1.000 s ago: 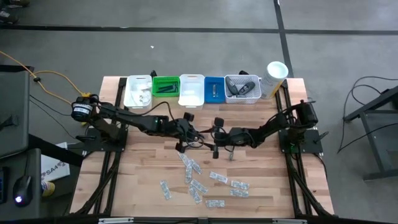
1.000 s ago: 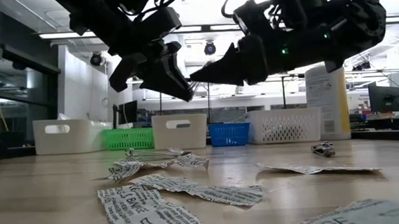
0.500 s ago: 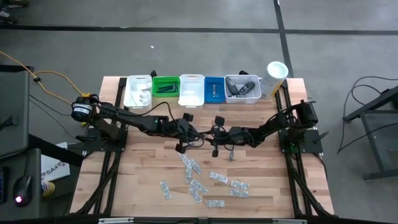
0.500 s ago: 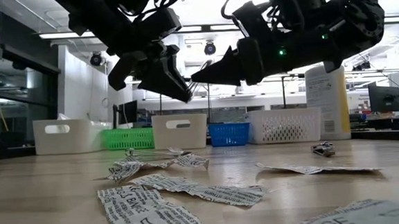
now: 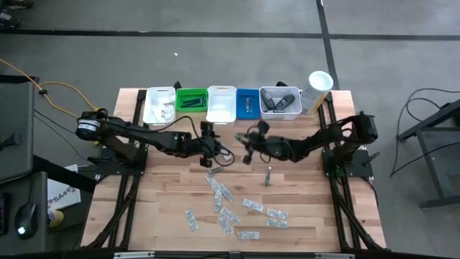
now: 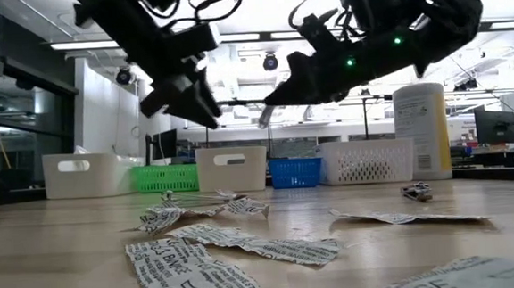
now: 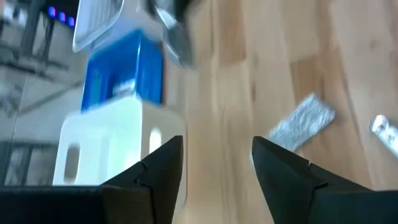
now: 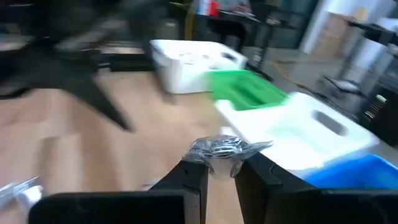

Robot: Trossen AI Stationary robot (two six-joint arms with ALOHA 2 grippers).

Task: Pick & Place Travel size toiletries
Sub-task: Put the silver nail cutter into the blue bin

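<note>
My right gripper (image 8: 221, 167) is shut on a small crumpled silvery packet (image 8: 222, 149), held above the table's middle (image 5: 249, 145) and in front of the row of bins. My left gripper (image 7: 217, 142) stands open with nothing between its fingers, a short way toward the table's left of it (image 5: 213, 147). Several clear and white sachets (image 5: 228, 207) lie flat on the near half of the table. A small dark item (image 5: 267, 175) lies on the table near the right gripper. My right gripper pinches the silvery packet's lower edge (image 8: 219, 160) between its two fingertips (image 8: 194, 173). The fingers run nearly level and point toward the table's left. The packet (image 6: 262, 117) sticks out past the fingertips, lifted well clear of the table.
Along the far edge stand a white bin (image 5: 159, 106), a green bin (image 5: 191, 99), a white bin (image 5: 221, 104), a blue bin (image 5: 248, 103) and a white basket (image 5: 280, 103). A tall white canister (image 5: 318, 89) stands at the far right.
The two grippers met at the silvery packet over the table's middle. My left gripper has let go of it and drawn back toward the table's left and up. My right gripper has carried the packet up and toward the far edge.
</note>
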